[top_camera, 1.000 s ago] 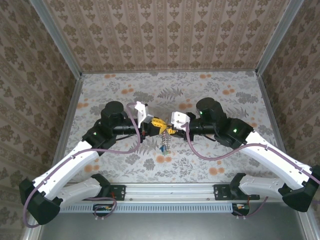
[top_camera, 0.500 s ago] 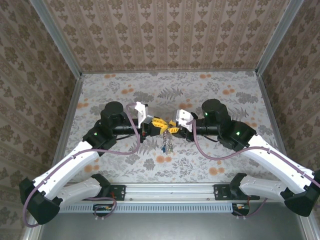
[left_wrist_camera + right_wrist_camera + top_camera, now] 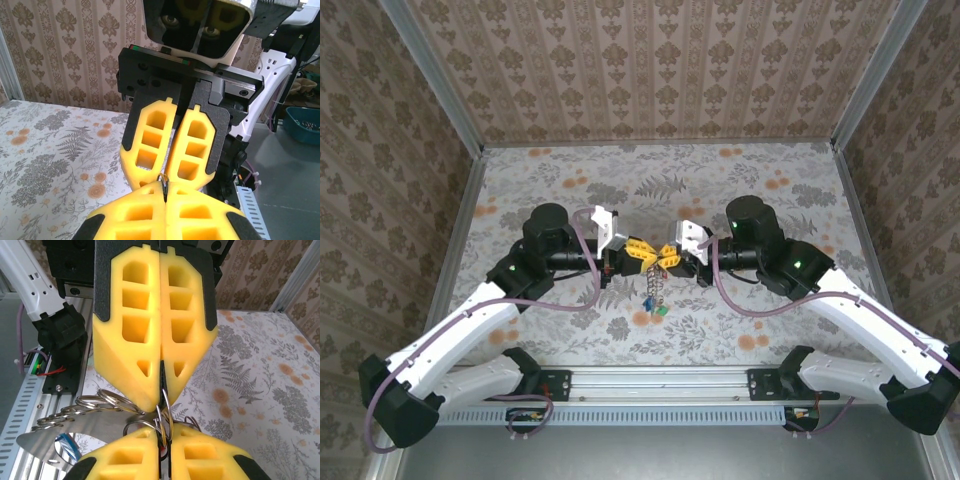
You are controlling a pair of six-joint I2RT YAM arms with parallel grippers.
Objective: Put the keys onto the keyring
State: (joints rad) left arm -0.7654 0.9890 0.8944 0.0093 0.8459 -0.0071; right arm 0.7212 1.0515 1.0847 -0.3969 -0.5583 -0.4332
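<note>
The keyring point(image 3: 655, 283), a bunch of thin metal loops linked in a short string, sits over the middle of the floral table point(image 3: 570, 170). It lies between the two arms, which meet tip to tip at its upper end.

The left gripper point(image 3: 645, 250) comes at the keyring from the left. Its yellow jaws are closed, pad against pad. In the left wrist view a small bend of the keyring's wire point(image 3: 163, 181) pokes out from the seam of the left gripper point(image 3: 164, 192), so the jaws are pinching that loop.

The right gripper point(image 3: 667, 256) comes at the keyring from the right, and its jaws are still slightly apart, closing. In the right wrist view the wire of the keyring point(image 3: 161, 416) runs straight down into the seam of the right gripper point(image 3: 161, 434). The same wire runs up into the seam of the left gripper point(image 3: 161, 397) facing it. The left jaws grip the keyring and the right jaws are closing on it, the two pairs nearly touching each other across it.

The other loops fan out to the left of the pinched wire in that view.

The keys point(image 3: 656, 311) are at the far end of the string from the jaws, one green-headed and one blue-headed. The right wrist view shows a flat metal blade with a blue head point(image 3: 60, 442) just beyond the last loops. The keys hang clear of the table.
</note>
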